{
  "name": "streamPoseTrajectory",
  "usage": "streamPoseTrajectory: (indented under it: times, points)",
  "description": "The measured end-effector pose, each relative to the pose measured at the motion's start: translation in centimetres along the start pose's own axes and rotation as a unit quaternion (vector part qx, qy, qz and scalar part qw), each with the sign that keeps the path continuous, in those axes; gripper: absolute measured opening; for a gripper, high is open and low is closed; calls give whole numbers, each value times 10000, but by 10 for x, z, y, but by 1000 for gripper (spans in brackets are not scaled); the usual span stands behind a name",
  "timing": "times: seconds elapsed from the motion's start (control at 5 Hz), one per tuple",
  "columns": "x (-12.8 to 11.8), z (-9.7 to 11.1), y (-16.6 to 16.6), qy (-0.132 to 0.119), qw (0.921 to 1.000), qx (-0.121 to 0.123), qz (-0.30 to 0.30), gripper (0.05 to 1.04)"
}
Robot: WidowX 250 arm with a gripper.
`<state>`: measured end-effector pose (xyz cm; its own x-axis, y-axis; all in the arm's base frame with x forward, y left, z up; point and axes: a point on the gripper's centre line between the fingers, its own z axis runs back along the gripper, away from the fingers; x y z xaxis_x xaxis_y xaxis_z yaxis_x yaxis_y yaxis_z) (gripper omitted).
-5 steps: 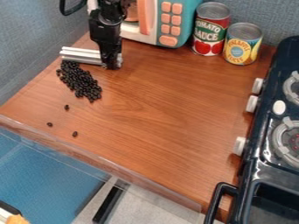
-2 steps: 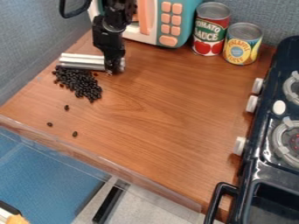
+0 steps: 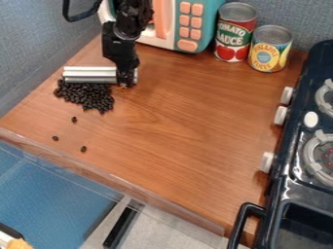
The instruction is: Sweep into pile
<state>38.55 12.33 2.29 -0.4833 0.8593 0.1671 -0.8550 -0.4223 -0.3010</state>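
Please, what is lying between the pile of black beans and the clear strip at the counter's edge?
Three loose beans lie there on the counter, in the camera view.

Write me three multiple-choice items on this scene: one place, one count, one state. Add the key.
1. Which side of the black pile is the silver bar on?
A) near
B) far
C) right

2. How many loose pieces lie apart from it?
A) one
B) six
C) three

3. How are the red can and yellow can set?
A) upright
B) tipped over
C) stacked

Key:
1 B: the pile spreads on the bar's near side.
2 C: three separate dark specks.
3 A: both lids face up.
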Motion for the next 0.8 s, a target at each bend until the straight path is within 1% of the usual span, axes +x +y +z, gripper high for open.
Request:
streamPoseTrajectory:
  times: [0.4,0.6,0.8]
  points:
    - [3,3,9,-2,9998,46,217,391]
    - [2,4,10,38,9998,81,183,391]
    - [-3,9,4,192,9997,69,-108,391]
